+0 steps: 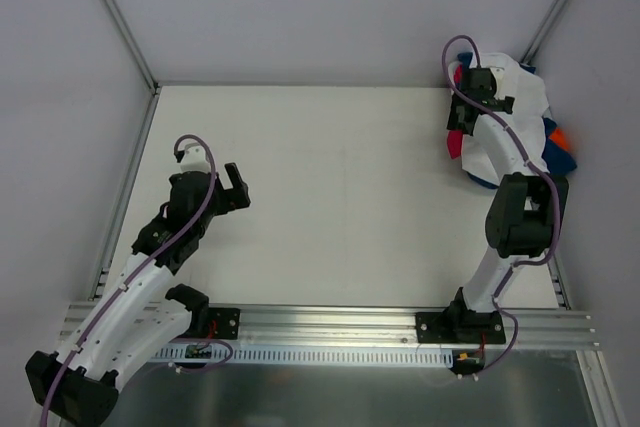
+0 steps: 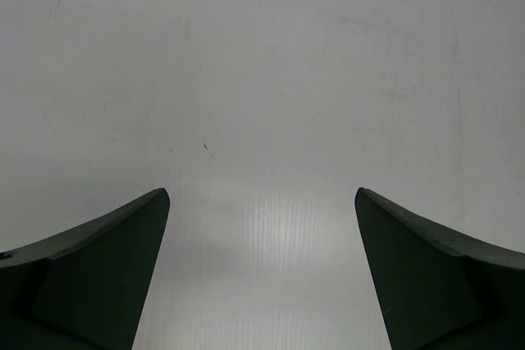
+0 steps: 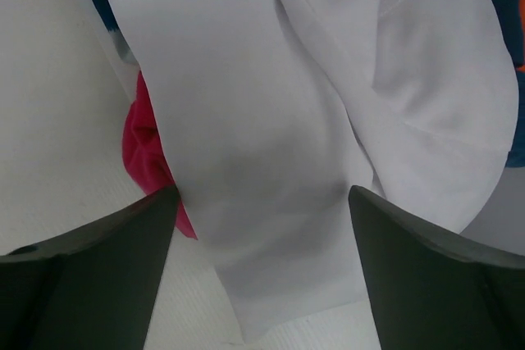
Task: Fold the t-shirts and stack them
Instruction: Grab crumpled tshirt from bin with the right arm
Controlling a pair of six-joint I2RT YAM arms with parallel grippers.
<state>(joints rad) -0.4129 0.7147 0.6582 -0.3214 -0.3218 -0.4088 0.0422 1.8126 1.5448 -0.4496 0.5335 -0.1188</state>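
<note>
A heap of t-shirts (image 1: 530,117) lies at the table's far right corner. A white shirt (image 3: 271,120) is on top, with pinkish-red cloth (image 3: 148,149), navy blue (image 1: 558,155) and a bit of orange (image 1: 562,137) under it. My right gripper (image 1: 462,119) is open right over the heap's left edge; in the right wrist view (image 3: 261,202) its jaws stand either side of the white shirt's hanging edge, not closed on it. My left gripper (image 1: 235,189) is open and empty over bare table at the left (image 2: 262,202).
The white table (image 1: 340,197) is walled at the back and both sides by grey panels with metal posts (image 1: 115,17). A metal rail (image 1: 330,332) with the arm bases runs along the near edge.
</note>
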